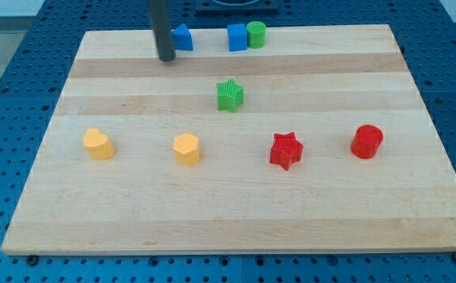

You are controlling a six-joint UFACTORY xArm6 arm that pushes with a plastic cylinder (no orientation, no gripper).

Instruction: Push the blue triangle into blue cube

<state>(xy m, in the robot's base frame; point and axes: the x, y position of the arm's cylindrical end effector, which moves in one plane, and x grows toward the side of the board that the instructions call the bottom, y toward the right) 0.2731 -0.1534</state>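
Wooden board (236, 196): tip (167, 58) beside blue triangle (182, 37) (left).

Eight small blocks in all: two blue, a triangle (182, 37) and a cube (237, 37); two green, a cylinder (256, 34) and a star (229, 95); two yellow, a heart (97, 144) and a hexagon (186, 149); two red, a star (286, 150) and a cylinder (366, 141).

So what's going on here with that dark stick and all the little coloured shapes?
A robot arm is sliding blocks around a wooden board with a straight rod. My tip sits at the view's top, just left of the blue triangle, placed to shove it rightward toward the blue cube. A gap separates those two. A green cylinder sits against the cube's right side.
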